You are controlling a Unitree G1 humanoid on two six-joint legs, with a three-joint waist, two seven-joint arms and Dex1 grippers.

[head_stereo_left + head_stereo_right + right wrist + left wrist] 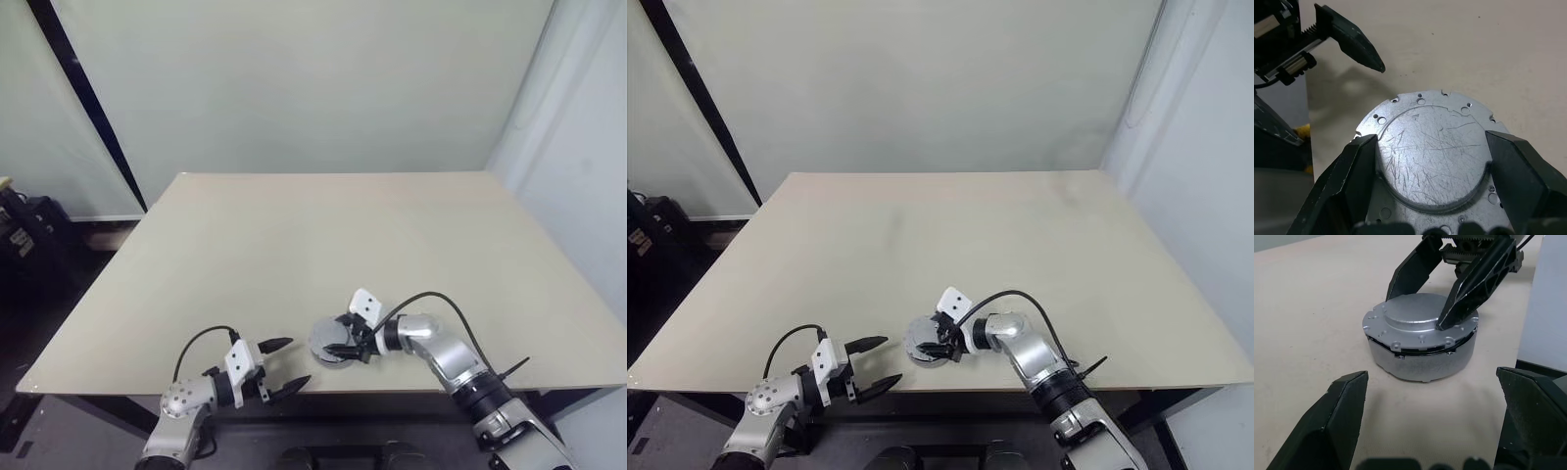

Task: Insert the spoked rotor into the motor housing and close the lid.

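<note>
Head views: we found the motor housing (333, 345) near the front edge of the counter (323, 235), with the lid (331, 336) already seated on top. The spoked rotor could not be seen; we judged it to be enclosed. The right gripper (345, 351) lay at the assembly's 3 o'clock side and reached over it, making the right arm the nearer one. The left gripper (284, 364) sat well apart at about 8 o'clock, its jaws spread wide and empty.

Left wrist view: the housing (1420, 363) stood upright, its axis vertical, directly ahead of the left jaws. A thin dark seam showed between the lid (1418, 323) and the housing wall. The right gripper (1442, 301) straddled the lid's raised centre, one finger (1476, 284) touching its top at 3 o'clock.

Right wrist view: the right jaws flanked the lid (1432, 156) at 9 and 3 o'clock, partly spread, bearing on its raised disc. We could not tell whether they pinched it. We judged a downward press as the remaining closing move.
</note>
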